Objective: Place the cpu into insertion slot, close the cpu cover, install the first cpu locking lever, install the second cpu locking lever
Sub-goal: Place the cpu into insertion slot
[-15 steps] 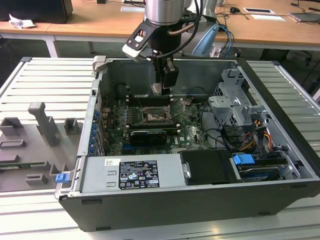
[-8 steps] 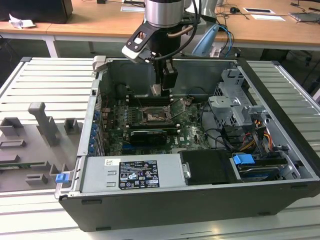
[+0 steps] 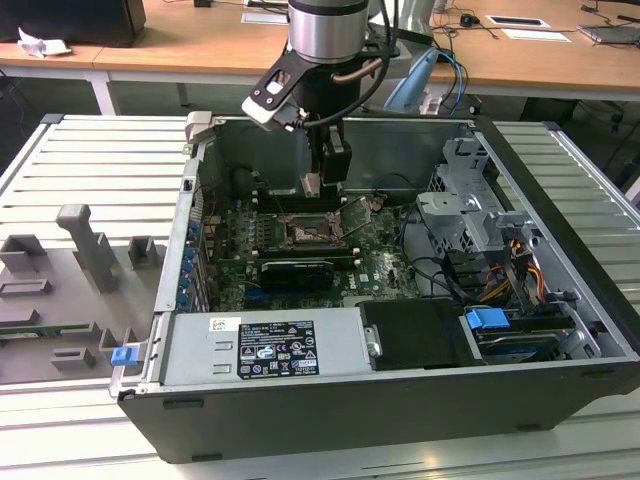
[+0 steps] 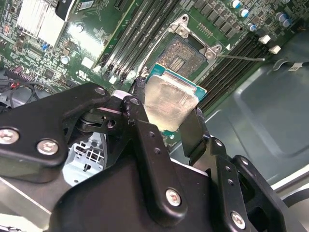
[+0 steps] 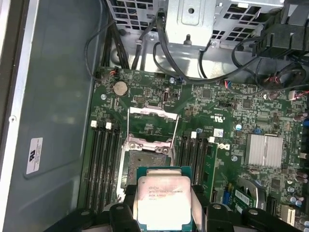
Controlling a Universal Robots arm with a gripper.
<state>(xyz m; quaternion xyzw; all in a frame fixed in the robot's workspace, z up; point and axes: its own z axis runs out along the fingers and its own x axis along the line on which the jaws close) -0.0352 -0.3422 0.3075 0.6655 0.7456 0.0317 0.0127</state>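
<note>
My gripper (image 3: 322,183) hangs inside the open computer case, shut on the cpu (image 3: 313,185). The cpu (image 5: 163,200) is a flat square chip with a pale metal face, and a black finger (image 4: 145,137) presses on each side of it. It hovers a little above the insertion slot (image 5: 145,162), a dark square socket with a silver rim on the green board. In the exterior view the insertion slot (image 3: 310,235) lies just below the gripper. The cpu cover (image 5: 152,115) stands flipped open beyond the socket. Two thin wire levers (image 5: 175,128) are raised beside it.
Black memory slots (image 5: 104,159) flank the socket on both sides. A long black graphics card (image 3: 297,272) lies toward the case's front. The silver power supply (image 3: 265,345), a metal drive cage (image 3: 470,210) and cables (image 3: 500,285) fill the case. A grey fixture tray (image 3: 80,260) sits at the exterior view's left.
</note>
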